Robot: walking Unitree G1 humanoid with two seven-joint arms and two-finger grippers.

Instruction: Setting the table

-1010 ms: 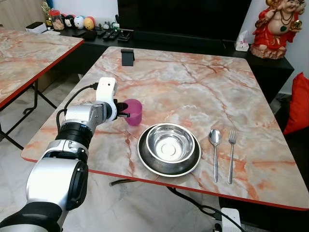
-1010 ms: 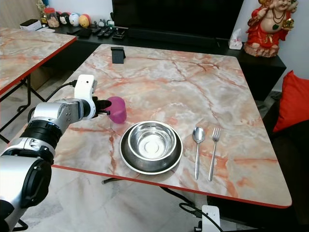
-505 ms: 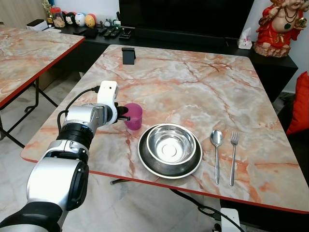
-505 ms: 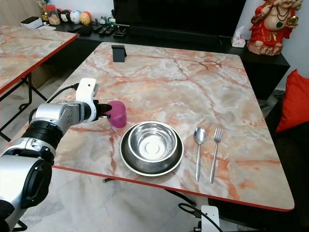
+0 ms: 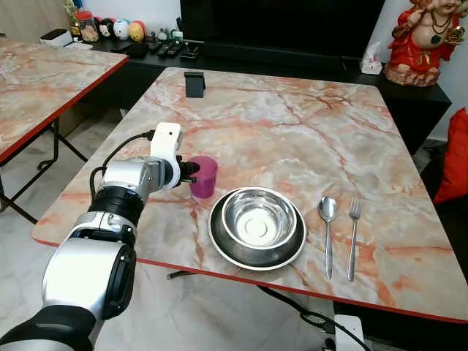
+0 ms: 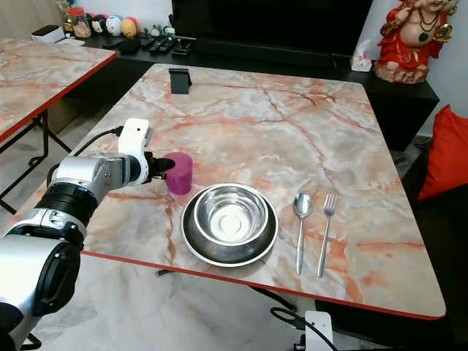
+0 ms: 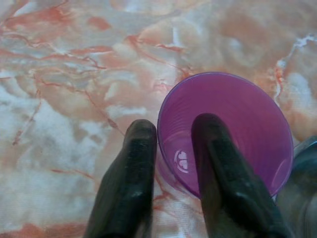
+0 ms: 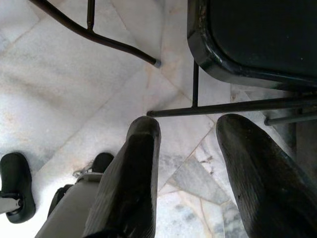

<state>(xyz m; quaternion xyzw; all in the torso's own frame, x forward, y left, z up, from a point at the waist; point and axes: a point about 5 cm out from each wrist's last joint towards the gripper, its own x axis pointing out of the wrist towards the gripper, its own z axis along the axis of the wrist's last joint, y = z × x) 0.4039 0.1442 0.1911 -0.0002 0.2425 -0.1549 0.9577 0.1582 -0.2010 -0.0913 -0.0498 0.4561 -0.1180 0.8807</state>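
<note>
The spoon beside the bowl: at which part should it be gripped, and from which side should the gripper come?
Grip the spoon at the middle of its handle, coming from above with the fingers across its width. It lies flat on the table, and the narrow handle has free space toward the bowl and the fork.

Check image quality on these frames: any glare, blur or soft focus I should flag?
Eye views: sharp and evenly lit, with bright reflections inside the steel bowl and a soft sheen on the marble table. Left wrist view: the purple cup is fairly crisp, the fingers of the left gripper close to the lens look soft. Right wrist view: the floor is bright, the right gripper dark against it.
</note>
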